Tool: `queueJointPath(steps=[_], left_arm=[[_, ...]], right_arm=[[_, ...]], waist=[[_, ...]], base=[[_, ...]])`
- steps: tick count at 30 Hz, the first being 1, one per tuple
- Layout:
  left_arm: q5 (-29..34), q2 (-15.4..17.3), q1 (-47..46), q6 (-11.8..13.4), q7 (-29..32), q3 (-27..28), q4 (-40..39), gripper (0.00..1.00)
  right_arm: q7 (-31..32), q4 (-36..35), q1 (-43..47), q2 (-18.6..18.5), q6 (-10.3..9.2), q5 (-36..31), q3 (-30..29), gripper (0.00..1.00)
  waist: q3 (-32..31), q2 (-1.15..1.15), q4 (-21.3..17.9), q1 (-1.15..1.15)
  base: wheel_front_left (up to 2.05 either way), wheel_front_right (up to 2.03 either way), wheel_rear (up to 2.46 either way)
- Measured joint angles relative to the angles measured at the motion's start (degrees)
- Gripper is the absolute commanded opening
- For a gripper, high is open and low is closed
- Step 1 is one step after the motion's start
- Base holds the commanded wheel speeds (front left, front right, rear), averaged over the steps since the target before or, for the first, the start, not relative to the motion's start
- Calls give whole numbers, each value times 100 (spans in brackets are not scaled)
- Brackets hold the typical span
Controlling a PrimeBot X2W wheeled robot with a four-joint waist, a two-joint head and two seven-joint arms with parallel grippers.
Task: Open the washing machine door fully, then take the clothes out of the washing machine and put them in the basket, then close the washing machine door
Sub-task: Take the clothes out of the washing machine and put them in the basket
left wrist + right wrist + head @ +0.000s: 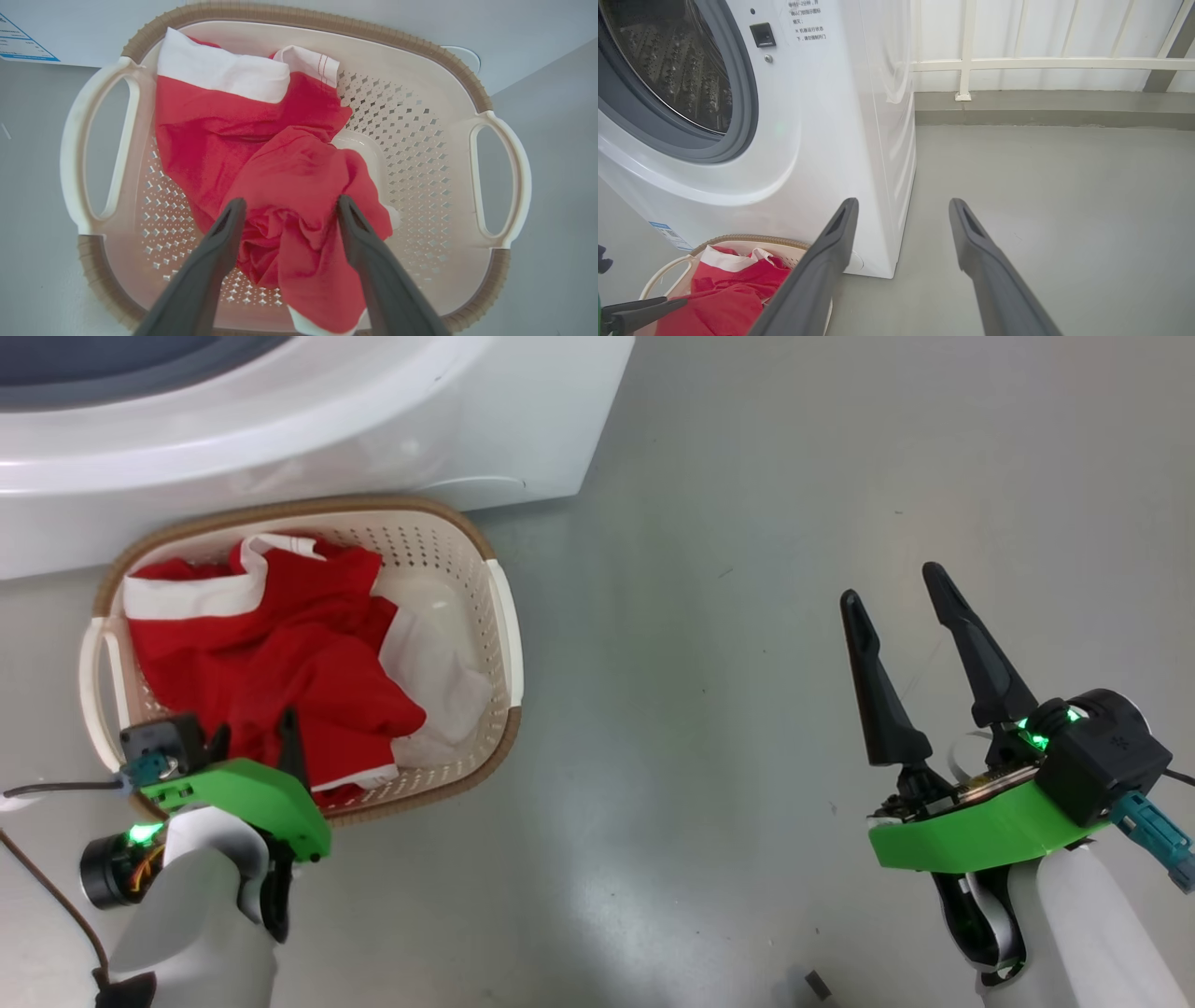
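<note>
Left wrist view puts your left gripper [289, 205] well above the basket [411, 116]. Its two dark fingers are spread apart in the air above the clothes [261, 140], with nothing between them. You can see the red and white garments heaped inside the basket, with bare perforated bottom to their right in that view. Your right gripper [892, 588] hangs open over the grey floor [700, 616], well apart from the basket. Farther off, the basket stands on the floor just beside the front of the washing machine [822, 140], whose grey rubber ring [742, 121] and steel drum [677, 70] stand exposed.
</note>
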Motion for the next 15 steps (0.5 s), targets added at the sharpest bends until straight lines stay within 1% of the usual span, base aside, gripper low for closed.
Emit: queueJointPath(steps=[6,9,15], left_arm=[[27,-23,12,-78,0,-116,-62,100],[27,-66,70,-129,0,-156,-264,100],[25,-158,466,-219,0,-164,-788,100]], right_arm=[[0,18,3,-2,0,0,-67,100],[0,25,8,-3,0,0,-82,100],[1,104,53,-7,0,-1,-124,100]], waist=[[-191,0,64,0],[-301,0,110,0],[-558,0,205,0]], base=[[0,0,0],[0,0,0],[0,0,0]])
